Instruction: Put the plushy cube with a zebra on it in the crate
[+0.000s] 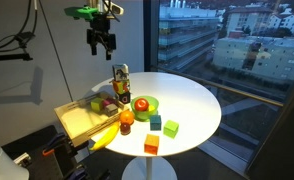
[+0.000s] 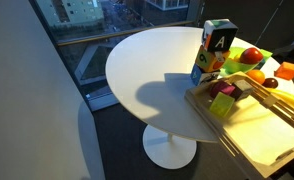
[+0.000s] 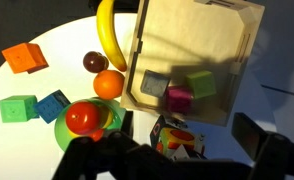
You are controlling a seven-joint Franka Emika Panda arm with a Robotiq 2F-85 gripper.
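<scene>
On my round table [image 1: 192, 100] in an exterior view, wooden crate [image 1: 79, 120] at left, my claw [image 1: 100, 45] high overhead, spread wide and empty, zebra cube [image 1: 120, 72] stacked on an orange cube [image 1: 120, 90] beside the crate, green bowl [image 1: 145, 105] further right.

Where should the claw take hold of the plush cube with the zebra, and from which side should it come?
Probably from above, closing on two opposite side faces of the plush cube. It stands highest of the things by the crate, so its upper sides are free; the open claw hangs above.
</scene>
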